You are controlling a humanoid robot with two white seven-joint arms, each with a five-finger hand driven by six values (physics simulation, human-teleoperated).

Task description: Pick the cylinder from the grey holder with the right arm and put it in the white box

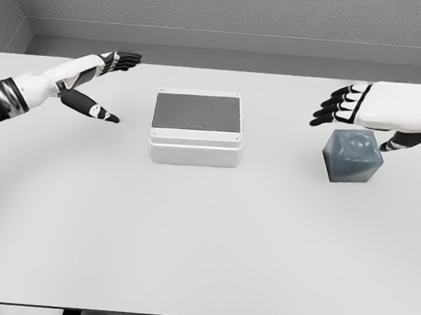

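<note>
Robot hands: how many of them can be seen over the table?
2. The left robot hand is at the upper left, fingers spread. The right robot hand is at the upper right, just behind the grey holder.

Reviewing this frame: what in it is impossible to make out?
- Head view: the cylinder in the grey holder is not distinguishable; only a rounded dip shows on top.
- Head view: the right robot hand covers the holder's back edge, so contact is unclear.
- Head view: the white box shows a dark flat inside; depth unreadable.
- Head view: both forearms are cut by picture edges.
</note>
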